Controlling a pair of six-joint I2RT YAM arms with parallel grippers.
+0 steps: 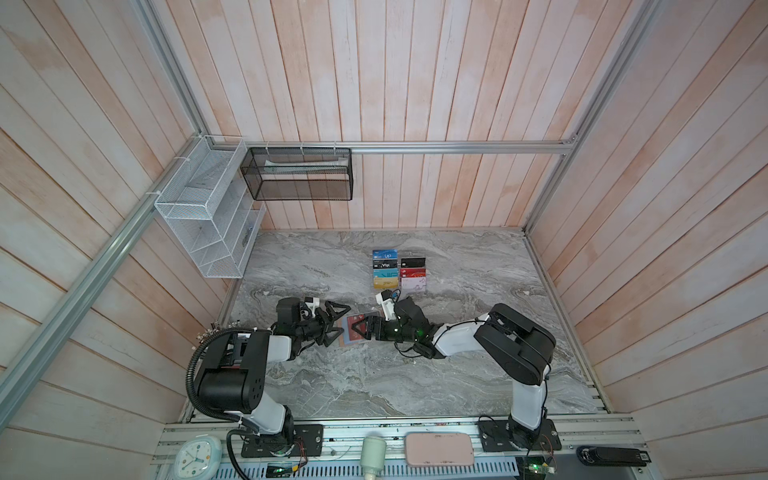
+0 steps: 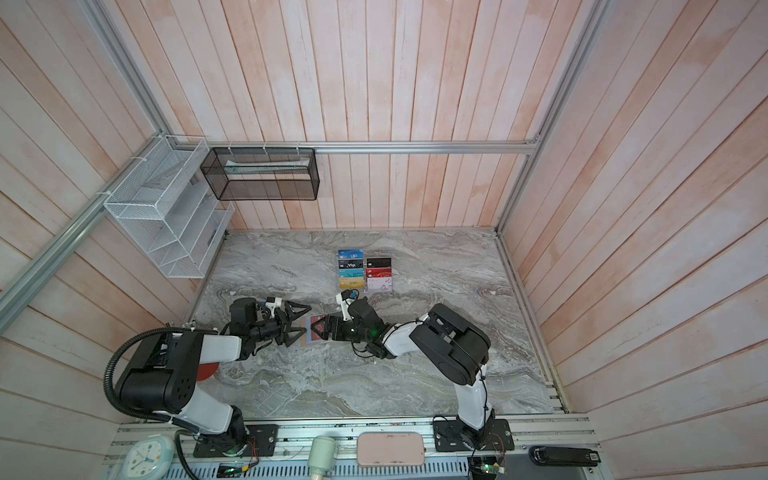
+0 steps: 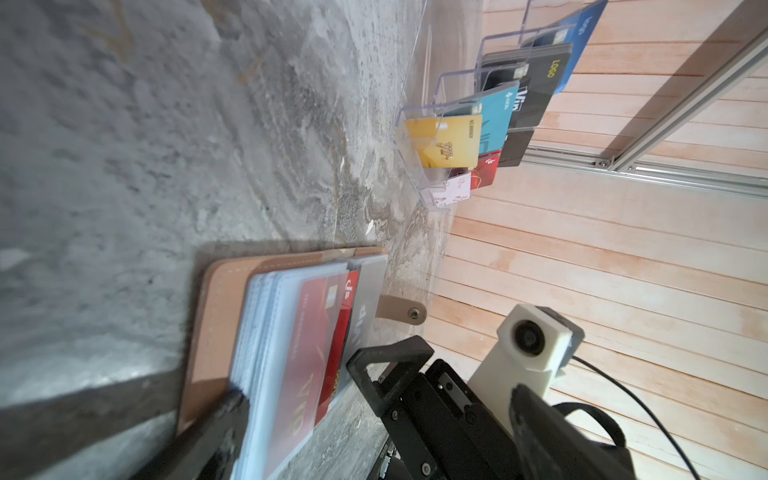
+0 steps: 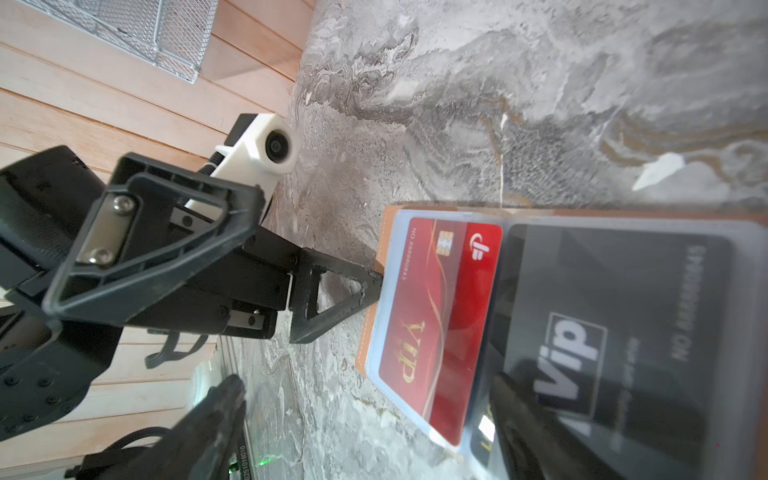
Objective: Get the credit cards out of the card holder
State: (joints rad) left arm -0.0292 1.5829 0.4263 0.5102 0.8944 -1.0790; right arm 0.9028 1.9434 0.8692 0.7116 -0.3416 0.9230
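Front and centre: none out.
Your dark red card [image 4: 432, 316], black Vip card [image 4: 615, 316] sit in tan leather bifold holder [image 3: 216, 311]; left gripper [image 1: 343, 319], right gripper [image 1: 360, 328] open.

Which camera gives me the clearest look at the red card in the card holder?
The right wrist view: the red card faces the camera inside its clear sleeve, chip and gold VIP lettering readable. The left wrist view shows it at a steep slant. In both top views it is only a small red patch, partly covered.
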